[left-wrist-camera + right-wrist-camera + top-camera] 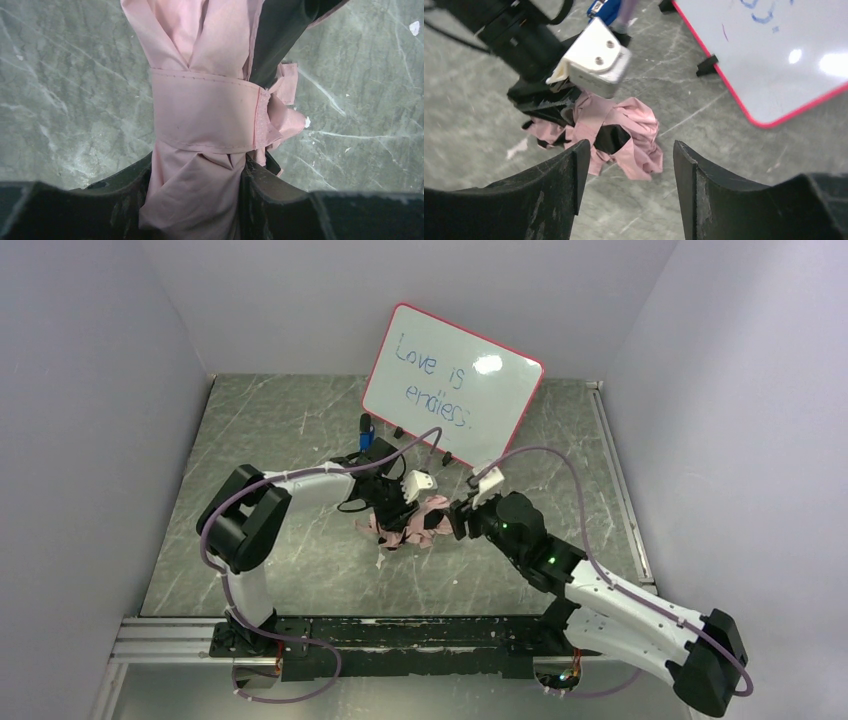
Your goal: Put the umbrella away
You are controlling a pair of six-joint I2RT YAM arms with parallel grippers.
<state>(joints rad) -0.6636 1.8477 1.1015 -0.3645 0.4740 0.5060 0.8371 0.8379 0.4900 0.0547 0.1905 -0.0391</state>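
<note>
The pale pink umbrella (415,523) lies folded and bunched on the table's middle. In the left wrist view its fabric (200,115) is bound by a pink strap with a velcro end. My left gripper (392,508) is shut on the folded fabric below that strap (195,200). My right gripper (462,518) is open and empty, just right of the umbrella. In the right wrist view the pink bundle (619,135) lies a short way beyond my open fingers (574,170), apart from them.
A red-framed whiteboard (452,385) with blue writing stands tilted at the back centre; its edge also shows in the right wrist view (764,55). A blue object (366,426) sits behind the left arm. The table (280,420) is grey marble, with walls on three sides.
</note>
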